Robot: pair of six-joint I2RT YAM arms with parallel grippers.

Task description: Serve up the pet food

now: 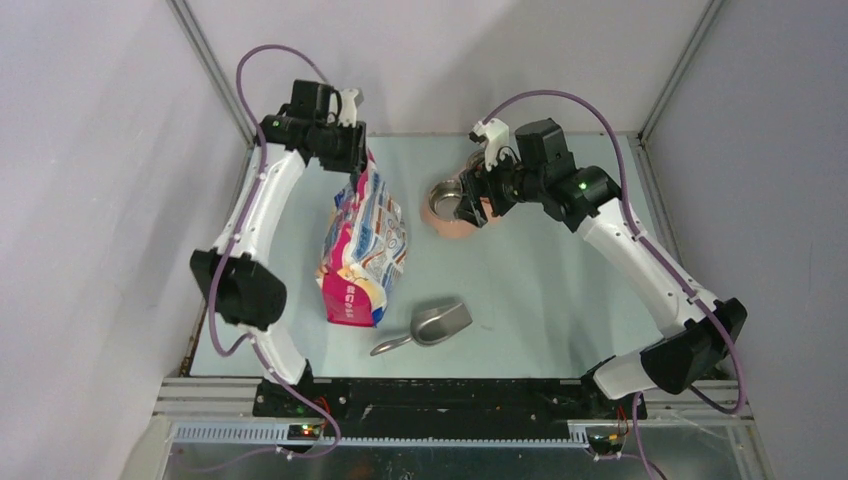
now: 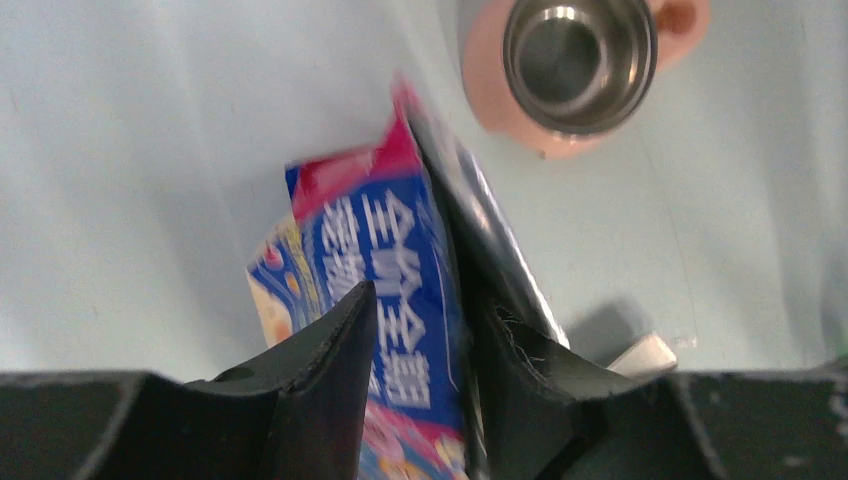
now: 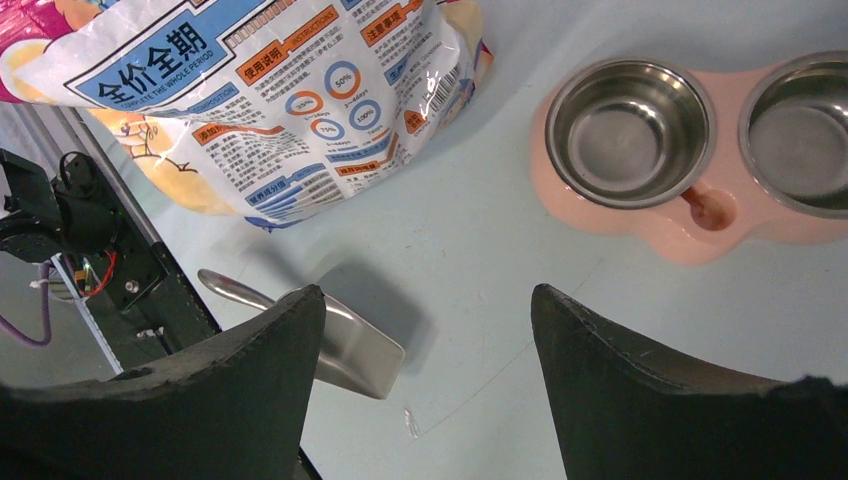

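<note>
The pink, white and blue printed bag (image 1: 360, 245) leans on the table with its top end raised to my left gripper (image 1: 352, 160). In the left wrist view the bag (image 2: 400, 250) fills the gap between the two black fingers (image 2: 335, 350), and my left gripper (image 2: 422, 295) is part open around its upper edge. A dark opening shows beside the blue panel. The pet food is hidden. My right gripper (image 1: 468, 205) hovers open over the pink twin-bowl feeder (image 1: 455, 225), and in its own view my right gripper (image 3: 428, 300) has nothing between its fingers.
A grey metal scoop (image 1: 430, 325) lies near the front edge, right of the bag's bottom; the right wrist view shows the scoop (image 3: 345, 345) below the bag (image 3: 250, 100). Both steel bowls (image 3: 628, 130) (image 3: 805, 130) look bare inside. Grey walls enclose the table.
</note>
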